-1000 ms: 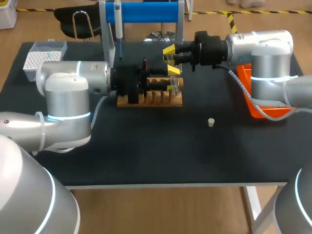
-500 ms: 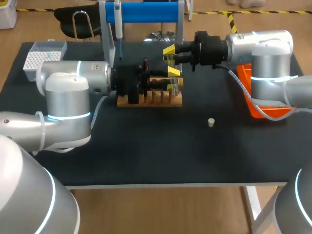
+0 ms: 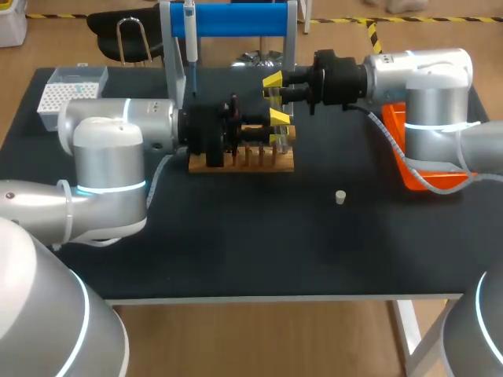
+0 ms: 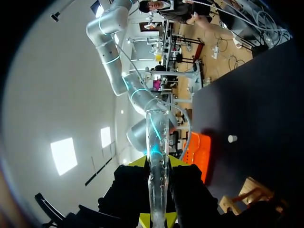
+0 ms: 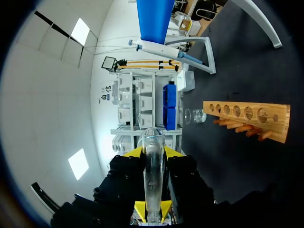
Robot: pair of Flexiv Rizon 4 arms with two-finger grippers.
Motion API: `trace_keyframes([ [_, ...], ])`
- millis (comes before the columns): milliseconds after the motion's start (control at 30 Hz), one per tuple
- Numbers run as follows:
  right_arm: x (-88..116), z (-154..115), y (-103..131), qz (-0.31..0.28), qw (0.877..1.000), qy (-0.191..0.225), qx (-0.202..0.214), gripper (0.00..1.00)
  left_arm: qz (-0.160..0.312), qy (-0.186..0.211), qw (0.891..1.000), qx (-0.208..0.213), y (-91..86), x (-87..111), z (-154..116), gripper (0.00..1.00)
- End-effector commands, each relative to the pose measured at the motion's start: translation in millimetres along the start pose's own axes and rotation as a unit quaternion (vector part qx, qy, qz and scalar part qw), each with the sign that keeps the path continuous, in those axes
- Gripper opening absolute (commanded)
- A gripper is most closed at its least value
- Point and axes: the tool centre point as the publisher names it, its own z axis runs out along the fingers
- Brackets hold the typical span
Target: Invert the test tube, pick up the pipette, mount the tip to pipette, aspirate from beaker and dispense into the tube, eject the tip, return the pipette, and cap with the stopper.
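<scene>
Table: black top (image 3: 236, 251) with both arms over its far half.
Tip box: white (image 3: 72, 90), on the far left corner, well apart from everything else.
Left arm: silver (image 3: 102, 157), comes in from the left and lies level along the rack's near-left side.
Pipette: hangs upright (image 3: 190, 39) on the blue stand at the far edge, just far of the rack's left end.
Rack: wooden (image 3: 244, 162), mid-table, with a row of holes; its right end lies under the left gripper.
Beaker: clear glass (image 5: 198, 115), seen from the right wrist on the table just beyond one end of the rack.
Left gripper: (image 3: 277, 129) over the rack's right end, with its fingers pinching the tube from two sides.
Tube: clear glass (image 4: 156, 128), clamped between the left fingers, its rim showing ahead of the yellow tips.
Right gripper: (image 3: 272, 88) just far of the left gripper and apart from it, with its fingers clamped on the same tube.
Tube's other part: clear glass (image 5: 153, 156), held between the right fingers, its rounded end ahead of them.
Stopper: small and pale (image 3: 340, 196), standing alone on the table, near and to the right of the rack.
Right arm: silver (image 3: 416, 86), comes in from the right, its wrist level and pointing left.
Tray: orange (image 3: 413, 177), at the right edge, partly under the right arm.
</scene>
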Motion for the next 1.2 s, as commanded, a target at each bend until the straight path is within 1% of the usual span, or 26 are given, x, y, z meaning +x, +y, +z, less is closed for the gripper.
trace_keyframes([
  [33, 0.7, 0.1, -1.4, 0.000, 1.000, -0.001, 0.000, 0.00, 0.002, -0.001, 1.000, -0.009, -1.4, 0.2, 0.1, 0.00],
  [67, 0.7, 0.1, -1.4, 0.000, 1.000, -0.001, 0.000, 0.02, 0.001, -0.001, 1.000, -0.007, -1.4, 0.2, 0.0, 0.00],
  [100, 0.7, 0.1, -1.4, 0.000, 1.000, -0.001, 0.000, 0.31, 0.001, 0.000, 1.000, -0.006, -1.4, 0.2, -0.1, 0.00],
  [133, 0.7, 0.1, -1.4, 0.000, 1.000, -0.001, 0.000, 0.62, 0.001, 0.000, 1.000, -0.006, -1.5, 0.2, -0.1, 0.00],
  [167, 0.7, 0.1, -1.4, 0.000, 1.000, -0.001, 0.000, 1.00, 0.001, 0.000, 1.000, -0.006, -1.5, 0.2, -0.1, 0.00],
  [767, 0.7, 0.1, -1.4, 0.000, 1.000, -0.001, 0.000, 1.00, 0.001, 0.000, 1.000, -0.006, -1.5, 0.2, -0.1, 0.00],
  [833, 13.4, -9.7, -11.7, -0.101, 0.995, -0.015, -0.022, 1.00, 0.001, 0.000, 1.000, -0.006, -1.5, 0.2, -0.1, 0.00],
  [900, 17.3, -20.0, -17.2, -0.169, 0.985, -0.025, -0.035, 1.00, 0.001, 0.000, 1.000, -0.006, -1.5, 0.2, -0.1, 0.00],
  [933, 17.5, -26.2, -20.5, -0.213, 0.975, -0.038, -0.041, 1.00, 0.001, 0.000, 1.000, -0.006, -1.5, 0.2, -0.1, 0.00],
  [967, 15.8, -33.4, -24.2, -0.267, 0.961, -0.054, -0.051, 1.00, 0.001, 0.000, 1.000, -0.006, -1.5, 0.2, -0.1, 0.00],
  [1000, 14.5, -35.6, -24.7, -0.289, 0.954, -0.061, -0.051, 1.00, 0.001, 0.000, 1.000, -0.006, -1.5, 0.2, -0.1, 0.00],
  [1067, 7.7, -43.2, -27.3, -0.349, 0.933, -0.078, -0.046, 1.00, 0.001, 0.000, 1.000, -0.006, -1.5, 0.2, -0.1, 0.00],
  [1133, -0.9, -50.6, -29.7, -0.402, 0.909, -0.097, -0.048, 1.00, 0.001, 0.000, 1.000, -0.006, -1.5, 0.2, -0.1, 0.00],
  [1167, -6.1, -56.6, -32.4, -0.435, 0.894, -0.099, -0.047, 1.00, 0.001, 0.000, 1.000, -0.006, -1.5, 0.2, -0.1, 0.00],
  [1200, -10.8, -60.4, -33.2, -0.460, 0.879, -0.114, -0.057, 1.00, 0.001, 0.000, 1.000, -0.006, -1.5, 0.2, -0.1, 0.00],
])
